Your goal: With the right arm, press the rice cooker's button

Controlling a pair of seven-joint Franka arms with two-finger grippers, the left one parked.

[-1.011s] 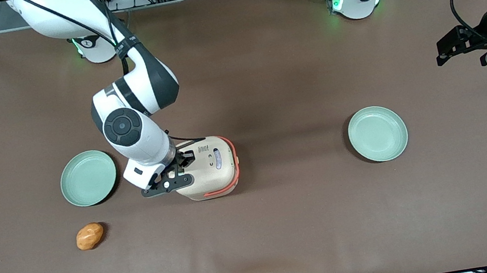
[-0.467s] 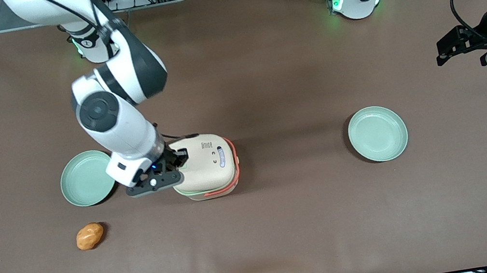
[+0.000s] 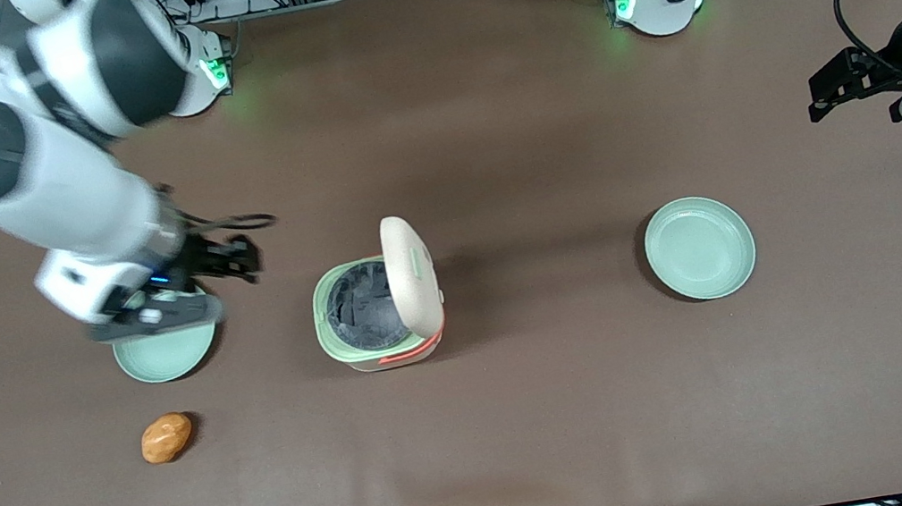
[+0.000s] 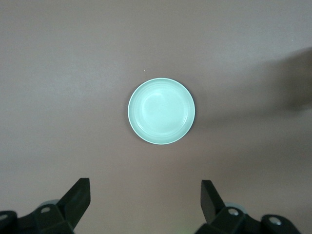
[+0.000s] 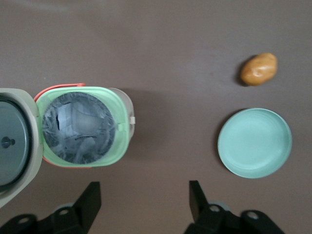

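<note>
The right arm (image 3: 49, 172) hangs raised, its gripper (image 5: 141, 204) with fingers (image 5: 90, 200) spread apart.

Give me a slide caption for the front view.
Rice cooker stands lid-up, dark pot exposed, as the right arm's open end effector hovers near a green plate.

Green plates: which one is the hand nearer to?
The plate toward the working arm's end, beside the potato. The hand, fingers open, hangs off to the side of it; the other plate sits apart, past the rice cooker.
</note>
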